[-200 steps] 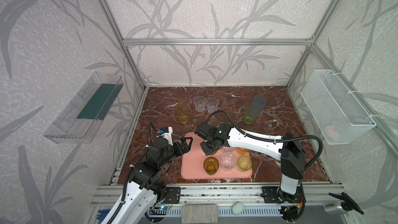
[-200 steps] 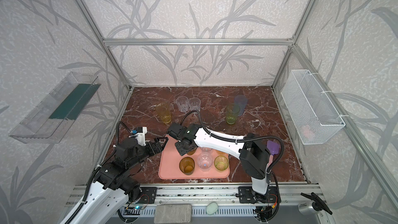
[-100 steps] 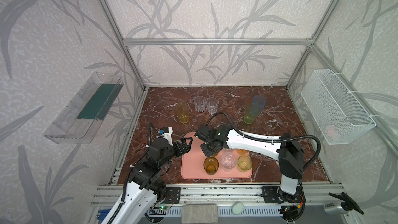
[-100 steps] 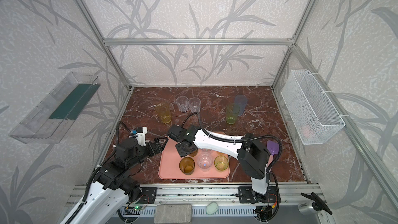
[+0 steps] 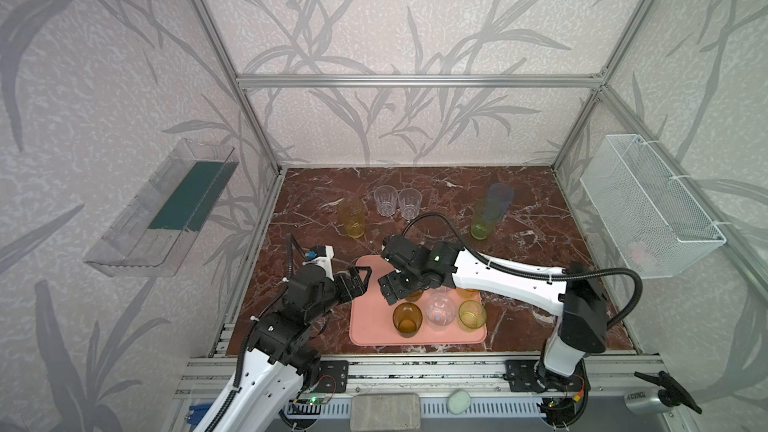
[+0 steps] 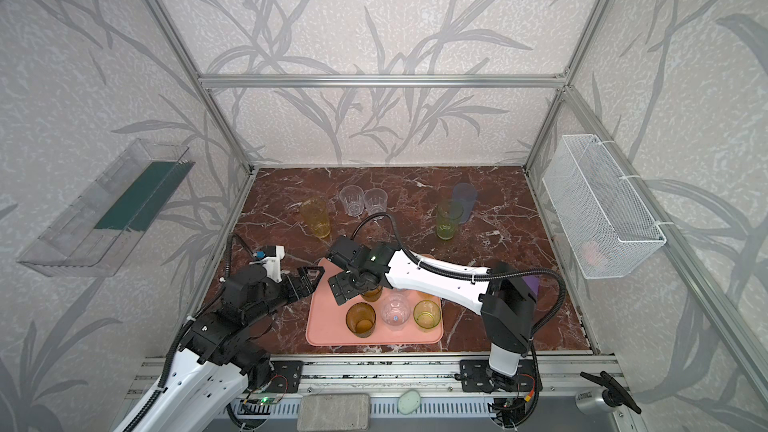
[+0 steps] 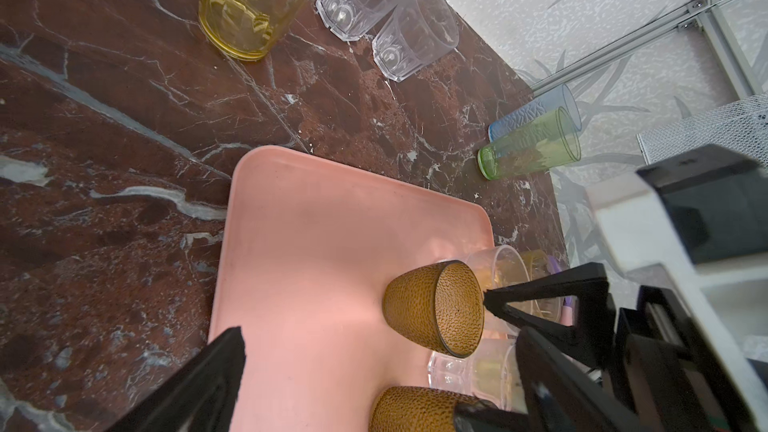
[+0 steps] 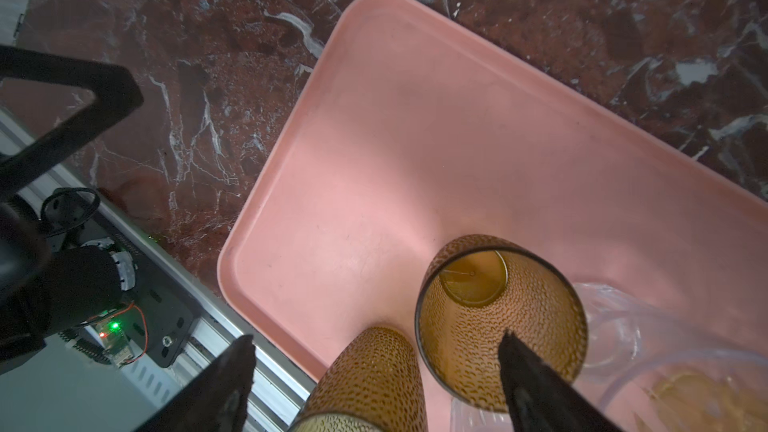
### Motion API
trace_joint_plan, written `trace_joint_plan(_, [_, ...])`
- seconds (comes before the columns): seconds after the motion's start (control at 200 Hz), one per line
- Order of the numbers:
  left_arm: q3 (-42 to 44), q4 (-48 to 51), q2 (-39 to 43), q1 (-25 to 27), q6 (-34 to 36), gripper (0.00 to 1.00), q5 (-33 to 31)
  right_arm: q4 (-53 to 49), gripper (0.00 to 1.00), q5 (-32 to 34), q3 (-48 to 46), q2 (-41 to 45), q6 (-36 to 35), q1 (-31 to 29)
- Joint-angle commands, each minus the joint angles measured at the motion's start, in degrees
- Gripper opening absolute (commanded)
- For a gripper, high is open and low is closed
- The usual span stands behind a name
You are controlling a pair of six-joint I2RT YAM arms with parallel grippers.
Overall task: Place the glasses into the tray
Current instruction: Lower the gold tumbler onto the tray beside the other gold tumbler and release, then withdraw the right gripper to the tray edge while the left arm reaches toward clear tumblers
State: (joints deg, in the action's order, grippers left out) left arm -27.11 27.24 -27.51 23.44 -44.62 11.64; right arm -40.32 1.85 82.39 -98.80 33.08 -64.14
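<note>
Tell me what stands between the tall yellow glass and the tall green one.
Two clear faceted glasses, side by side, slightly farther back, nearer the yellow glass; then bare marble up to the green glass. Both top views show it.

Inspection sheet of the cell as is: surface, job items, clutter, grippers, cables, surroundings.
Surface: red-brown marble tabletop, no spills seen.
Job's things: salmon-pink rectangular tray holds amber tumbler, clear tumbler, yellow-green tumbler in front, more behind under the arm. Outside: tall yellow tumbler, two clear faceted tumblers, tall green tumbler, tall blue-purple tumbler.
Clutter: purple item with a pink handle on the marble right of the tray, partly behind the right arm.
Grippers: left gripper open, empty, at the tray's edge; right gripper open over the tray's amber tumblers.
Cables: black cable arches above right arm, no snag seen.
Surroundings: clear plastic wall bin, white wire mesh basket.
</note>
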Motion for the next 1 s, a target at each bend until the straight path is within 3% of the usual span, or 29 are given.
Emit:
trace_joint_plan(0.0, [-2.78, 0.99, -1.13, -0.24, 0.91, 0.99, -0.66, 1.84, 0.95, 2.73, -2.69, 5.73, 0.15, -0.21])
trace_joint_plan(0.095, [-3.34, -0.04, -2.62, -0.24, 0.37, 0.99, -0.45, 3.42, 1.0, 4.33, -5.62, 9.46, 0.1, -0.09])
trace_joint_plan(0.28, [-5.12, -3.15, -8.19, -0.3, 0.37, 0.96, 1.99, 10.17, 0.99, 6.68, -14.79, 18.98, -0.81, 0.32])
trace_joint_plan(0.56, [-9.48, -7.07, -18.23, -0.11, -1.03, 0.99, 2.75, 17.87, 0.99, 2.4, -27.51, 31.0, -2.68, 5.04])
trace_joint_plan(0.78, [-14.53, -8.69, -26.39, 0.72, -0.6, 0.99, 2.26, 23.95, 0.99, -3.59, -36.86, 38.37, -3.43, 12.55])
trace_joint_plan(0.995, [-21.03, -9.53, -34.79, 3.37, 0.47, 0.99, 0.0, 26.51, 0.99, -4.77, -42.11, 43.56, -3.73, 15.58])
